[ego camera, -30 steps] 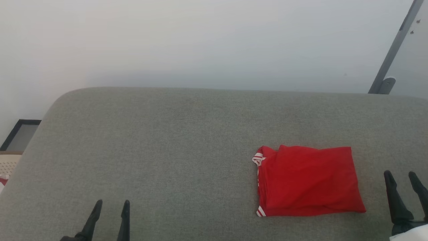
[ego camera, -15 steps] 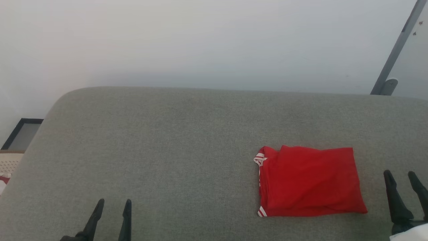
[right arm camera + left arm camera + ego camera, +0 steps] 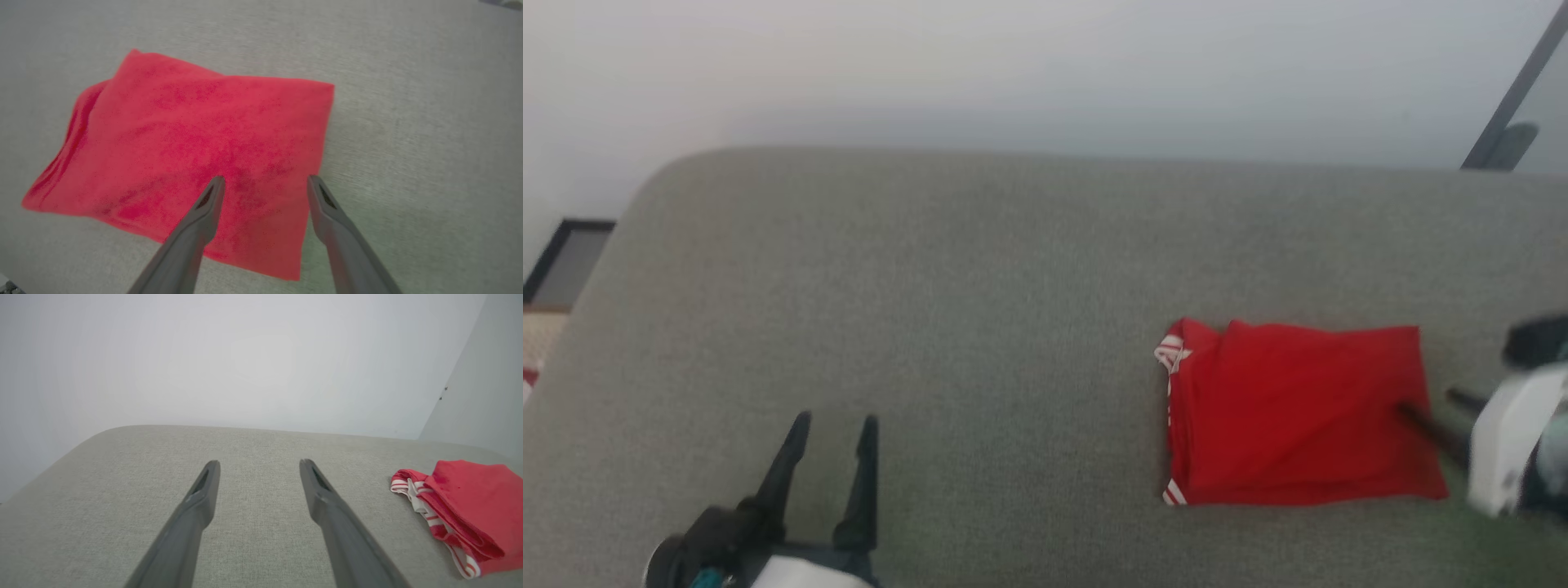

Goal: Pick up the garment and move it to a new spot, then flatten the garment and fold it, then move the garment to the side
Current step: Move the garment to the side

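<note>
Right gripper [image 3: 265, 179] is now reaching in over the right edge of the folded red jersey [image 3: 1298, 408], lying right of centre on the grey cushion [image 3: 972, 286]; both it and left gripper [image 3: 836, 420] are standing wide, empty. Risk: catching only the top layer, undoing the fold

Counter [image 3: 915, 278]: one, covered in grey woven fabric (the fine weave is plain to see in both wrist views), far left corner rounded, surface flat and even. Lying directly on it: garment [image 3: 1298, 408], one, red, folded into a rough rectangle of several layers, flat on the right half of the counter, nearer the front than the far edge. Red-and-white striped trim shows along its left side, at the far and near corners. Top face plain red, lightly creased.
</note>
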